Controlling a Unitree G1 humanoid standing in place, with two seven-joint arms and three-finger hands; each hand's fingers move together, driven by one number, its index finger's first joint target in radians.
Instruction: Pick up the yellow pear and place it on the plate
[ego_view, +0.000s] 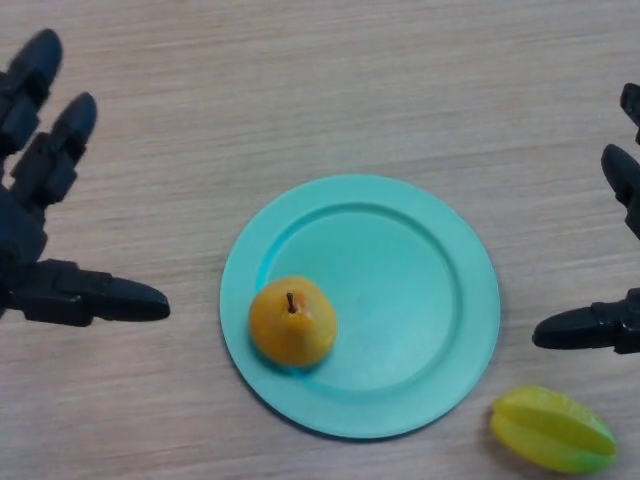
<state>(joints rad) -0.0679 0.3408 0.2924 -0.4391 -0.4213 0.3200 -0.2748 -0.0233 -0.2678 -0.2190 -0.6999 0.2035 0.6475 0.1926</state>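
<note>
I see the yellow pear (291, 321) standing stem-up on the turquoise plate (420, 290), near its left rim, so I judge the placement done. My left hand (40, 230) hangs beside the plate with fingers spread wide, holding nothing; its thumb points at the pear but stays clear of it. My right hand (610, 290) is likewise splayed and empty, beyond a yellow-green starfruit (552, 429) lying on the wooden table (320, 90).
</note>
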